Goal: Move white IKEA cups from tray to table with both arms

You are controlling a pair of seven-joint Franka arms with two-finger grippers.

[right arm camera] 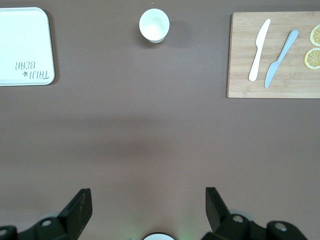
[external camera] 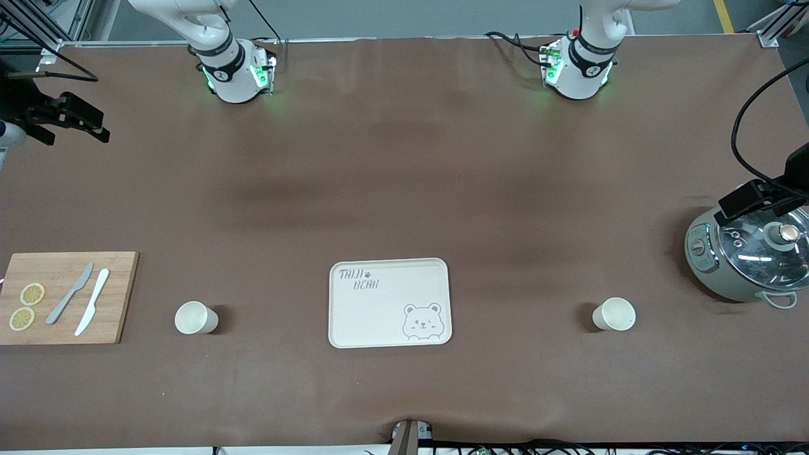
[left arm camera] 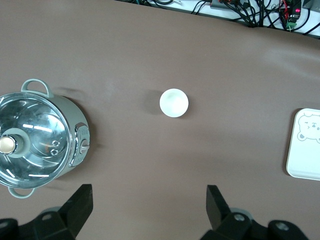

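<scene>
Hanging high with both hands spread wide and empty: my left gripper (left arm camera: 149, 191) is over the left arm's end of the table (external camera: 404, 189), near the lidded pot (external camera: 739, 259). My right gripper (right arm camera: 147, 192) is over the right arm's end, above bare brown sheet. Neither one is touching anything, and both arms look parked. Working outward, the cup (external camera: 614, 314) on my left arm's side stands upright on the table at 3 o'clock from the tray (external camera: 354, 316), well apart from it. Its twin (external camera: 196, 317) stands at 9 o'clock from the tray, between the tray and the cutting board (external camera: 120, 297). The tray is bare apart from its lettering and bear drawing, so I judge the job done or nearly so. Handling notes, judged by look: both cups should be light, rigid and thin-walled, with a smooth, slightly tapered side that could slide down between my fingers. They would tip easily if nudged at the rim. The best hold is across the body just under the rim with a finger on each side, or one finger inside and one outside the wall. Squeeze gently and lift straight up. On the board, at 9 o'clock from the nearer cup, two knives (external camera: 82, 297) and lemon slices (external camera: 28, 305) lie clear of my work.
</scene>
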